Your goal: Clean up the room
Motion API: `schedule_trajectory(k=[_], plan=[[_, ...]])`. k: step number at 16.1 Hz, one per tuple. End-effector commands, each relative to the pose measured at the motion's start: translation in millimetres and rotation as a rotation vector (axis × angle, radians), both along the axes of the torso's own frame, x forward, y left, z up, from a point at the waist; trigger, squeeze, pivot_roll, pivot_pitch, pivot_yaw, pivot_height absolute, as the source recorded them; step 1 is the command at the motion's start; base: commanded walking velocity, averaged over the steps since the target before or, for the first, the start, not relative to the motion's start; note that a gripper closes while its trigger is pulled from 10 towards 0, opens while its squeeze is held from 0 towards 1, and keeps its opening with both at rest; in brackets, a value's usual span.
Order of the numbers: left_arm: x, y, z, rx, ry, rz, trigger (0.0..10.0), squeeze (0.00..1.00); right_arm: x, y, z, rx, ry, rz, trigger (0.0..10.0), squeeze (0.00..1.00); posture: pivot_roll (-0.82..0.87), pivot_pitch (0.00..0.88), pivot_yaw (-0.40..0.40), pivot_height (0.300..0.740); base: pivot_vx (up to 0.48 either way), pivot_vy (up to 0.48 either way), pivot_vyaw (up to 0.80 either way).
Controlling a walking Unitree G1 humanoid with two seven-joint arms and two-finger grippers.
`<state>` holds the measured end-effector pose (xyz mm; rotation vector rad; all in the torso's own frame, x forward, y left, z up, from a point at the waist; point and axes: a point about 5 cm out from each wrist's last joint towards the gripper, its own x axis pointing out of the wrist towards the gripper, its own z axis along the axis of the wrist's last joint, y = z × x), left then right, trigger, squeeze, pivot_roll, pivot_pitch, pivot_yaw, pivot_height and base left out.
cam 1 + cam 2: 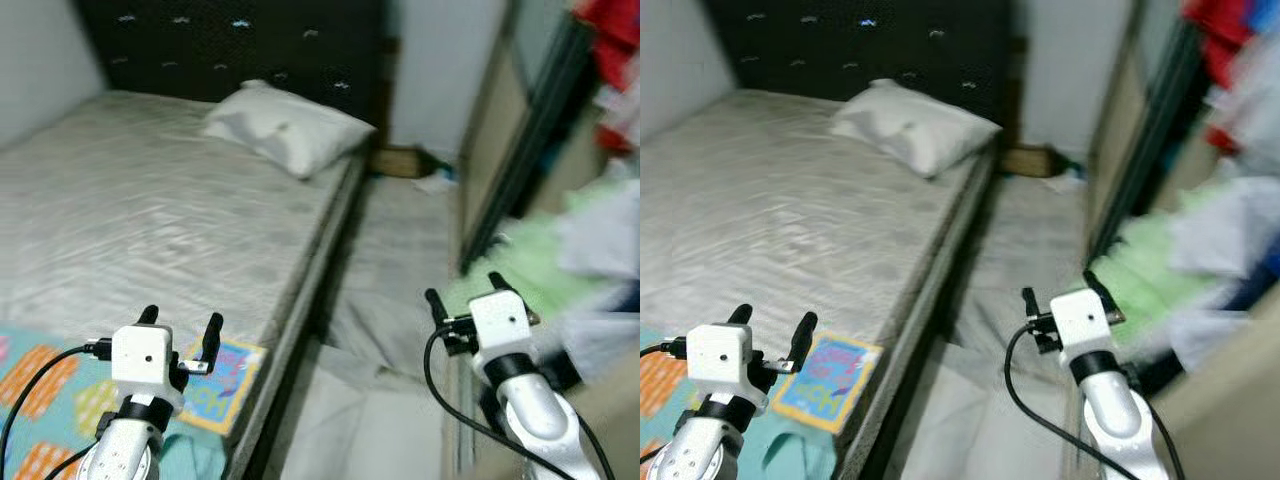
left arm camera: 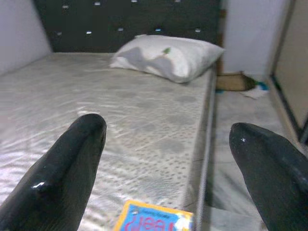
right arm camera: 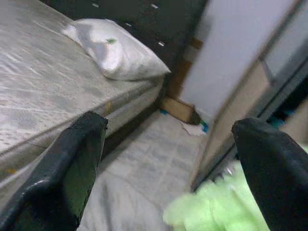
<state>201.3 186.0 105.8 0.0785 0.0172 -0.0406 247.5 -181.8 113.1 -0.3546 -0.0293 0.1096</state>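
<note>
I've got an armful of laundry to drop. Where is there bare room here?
The mattress is bare between the pillow at the headboard and the colourful book near the foot. The floor strip beside the bed is narrow. The right side is crowded with piled clothes.

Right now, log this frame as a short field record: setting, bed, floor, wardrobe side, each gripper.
setting: bedroom, narrow aisle between bed and wardrobe
bed: bare mattress with a white pillow near the dark headboard; colourful booklet on its near corner
floor: cardboard box and a scrap at the aisle's far end; pale sheet lying beside the bed
wardrobe side: blurred clothes, green fabric spilling out
left gripper: open, above the near bed corner
right gripper: open, over the aisle beside the green fabric
</note>
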Motion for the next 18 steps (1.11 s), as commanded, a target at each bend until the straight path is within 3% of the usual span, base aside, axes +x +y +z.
schedule_trajectory(k=[1, 12, 15, 16, 18], plan=[[0.4, 2.8, 0, 0.0, 0.005, 0.011, 10.0, 0.0, 0.7, 3.3, 1, 0.008, -0.004, 0.007, 10.0, 0.0, -0.07, 0.067, -0.035, 0.74, 0.0, 0.0, 0.8], [3.5, 3.0, 0, 0.012, -0.009, 0.036, 10.0, 0.0, 10.0, 17.1, 5, 0.077, -0.02, 0.052, 10.0, 0.0, -0.06, 0.058, -0.031, 0.74, 0.0, 0.0, 0.8], [3.8, 1.4, 2, -0.025, -0.014, 0.038, 10.0, 0.0, 9.6, 20.8, 3, 0.196, 0.019, 0.054, 10.0, 0.0, -0.06, 0.063, -0.03, 0.74, 0.0, 0.0, 0.8], [5.6, -1.5, 4, -0.119, -0.009, 0.042, 10.0, 0.0, 10.2, 22.4, 1, 0.309, 0.056, 0.046, 10.0, 0.0, -0.06, 0.065, -0.03, 0.74, 0.0, 0.0, 0.8], [6.9, -4.8, 4, -0.188, -0.008, 0.038, 10.0, 0.0, 11.4, 22.7, 1, 0.355, 0.068, 0.047, 10.0, 0.0, -0.06, 0.065, -0.03, 0.74, 0.0, 0.0, 0.8]])
